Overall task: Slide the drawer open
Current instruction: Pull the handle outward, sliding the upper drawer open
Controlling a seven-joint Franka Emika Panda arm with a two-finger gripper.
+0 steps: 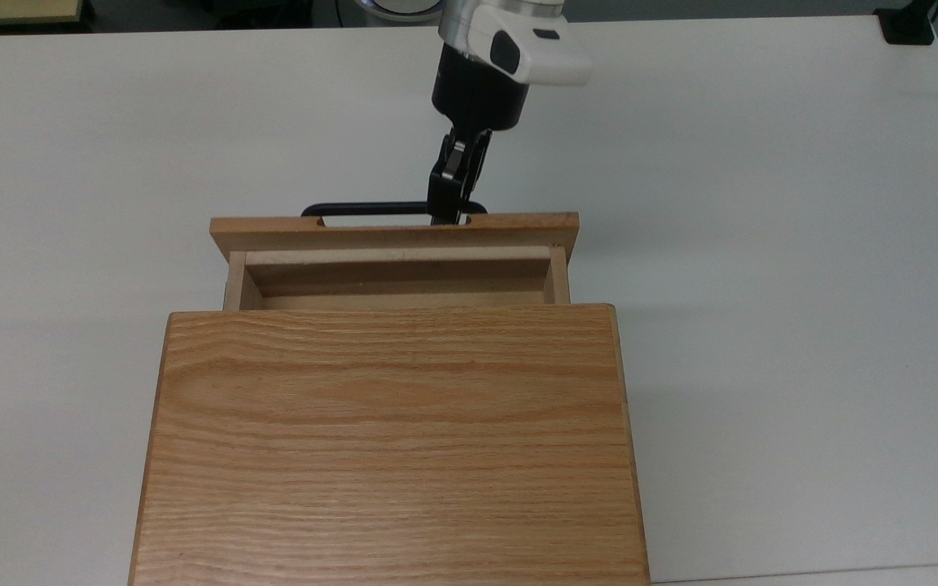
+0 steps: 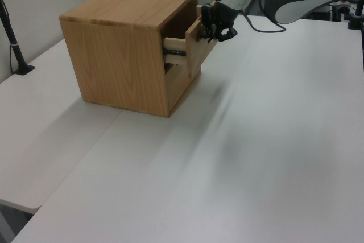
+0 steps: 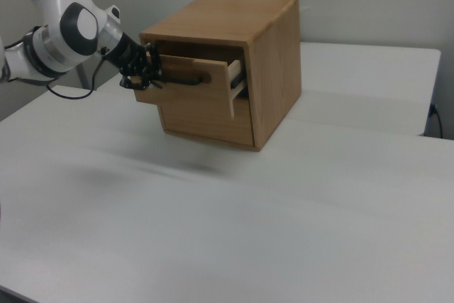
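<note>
White table (image 1: 762,244), one oak cabinet (image 1: 392,439), one part-open drawer (image 1: 394,234), one pincer (image 1: 448,213) clamped on its handle (image 1: 371,209).

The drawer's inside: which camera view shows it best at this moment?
The top view: it looks straight down into the light oak wooden drawer, showing its floor strip and side walls behind the front panel. The left view shows the pulled-out side and front edge; the right view shows the front panel and one side.

Light oak drawer (image 1: 394,234), black handle (image 1: 371,209), white table (image 1: 762,244).
</note>
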